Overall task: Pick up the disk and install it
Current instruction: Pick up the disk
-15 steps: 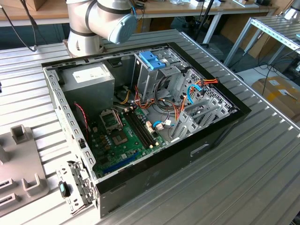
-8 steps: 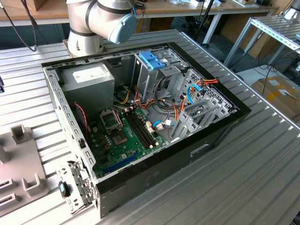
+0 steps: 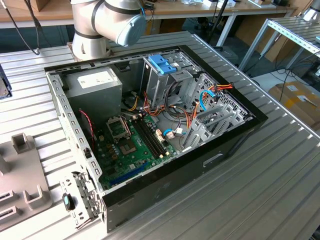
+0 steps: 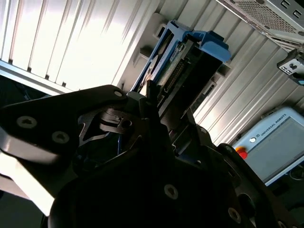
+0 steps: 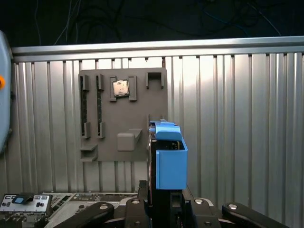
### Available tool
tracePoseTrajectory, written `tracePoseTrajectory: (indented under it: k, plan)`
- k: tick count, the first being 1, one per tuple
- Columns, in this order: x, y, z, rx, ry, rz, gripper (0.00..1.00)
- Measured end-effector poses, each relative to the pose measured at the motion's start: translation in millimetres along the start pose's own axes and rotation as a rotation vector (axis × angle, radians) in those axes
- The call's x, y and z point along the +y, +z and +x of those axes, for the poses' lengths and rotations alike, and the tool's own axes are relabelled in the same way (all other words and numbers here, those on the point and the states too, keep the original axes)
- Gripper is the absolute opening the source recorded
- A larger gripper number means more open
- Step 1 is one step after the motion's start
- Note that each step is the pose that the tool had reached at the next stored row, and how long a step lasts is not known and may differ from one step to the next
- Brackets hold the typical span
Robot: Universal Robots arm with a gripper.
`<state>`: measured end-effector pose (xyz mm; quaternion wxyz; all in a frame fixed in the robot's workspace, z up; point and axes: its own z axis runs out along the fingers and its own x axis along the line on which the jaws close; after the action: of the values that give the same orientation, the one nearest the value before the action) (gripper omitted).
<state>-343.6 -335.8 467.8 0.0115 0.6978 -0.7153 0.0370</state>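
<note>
In the exterior view, the arm [image 3: 107,20] is rising from the tabletop [image 3: 260,180] behind the open computer case [image 3: 165,190], its links leading out over the frame's top. In the first wrist view, the tool [image 5: 165,192] is gripping the disk [image 5: 170,164], fingers shut against its sides, holding it end-on above the grey fixture plate [image 5: 107,121]. In the second wrist view, connector pins [image 4: 172,71] are showing along one edge. The disk is looking stiff, dense and shock-sensitive. Its plastic rail [image 4: 213,45] is probably slick, yet its long sides, clear of the pins, are offering the safest hold.
</note>
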Motion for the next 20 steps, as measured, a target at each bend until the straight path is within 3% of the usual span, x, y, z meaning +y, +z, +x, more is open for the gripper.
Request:
tracePoseTrajectory:
  k: [6,14,20]
  plan:
    - [-10.8,0.4,-0.3,0.0,0.0,0.0,0.35]
    - [-11.2,0.2,-0.3,0.0,0.0,0.0001,0.35]
    - [-11.4,-4.6,0.0,0.0001,0.0,0.0,0.35]
